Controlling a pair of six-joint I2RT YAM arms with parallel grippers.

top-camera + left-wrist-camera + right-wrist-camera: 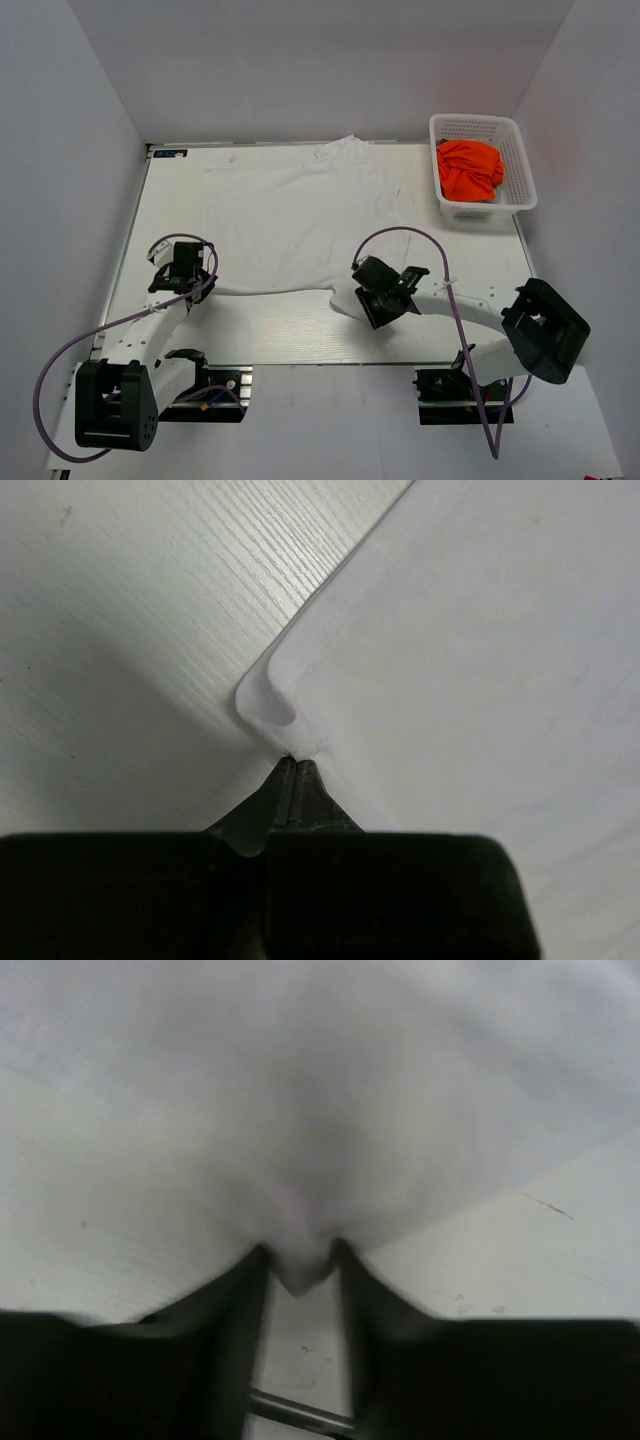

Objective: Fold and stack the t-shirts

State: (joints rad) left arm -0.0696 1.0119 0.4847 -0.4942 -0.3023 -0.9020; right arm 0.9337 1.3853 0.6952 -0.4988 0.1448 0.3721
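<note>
At the left, left claw (pixel 200 283) (pixel 298 764) pressed together, pinching the near left corner of the white shirt (pixel 300 215), with a small fold of cloth raised just at the tips. In the middle, white shirt spread flat on the table (pixel 300 340), a little wrinkled at the far edge. More to the right, right claw (pixel 352 297) (pixel 300 1272) closing around the near right corner, a bunch of cloth between the fingers (pixel 235 1310), not yet pinched. At the far right, orange shirt (pixel 468 168) crumpled inside the basket (pixel 478 121), well apart from the white shirt.
</note>
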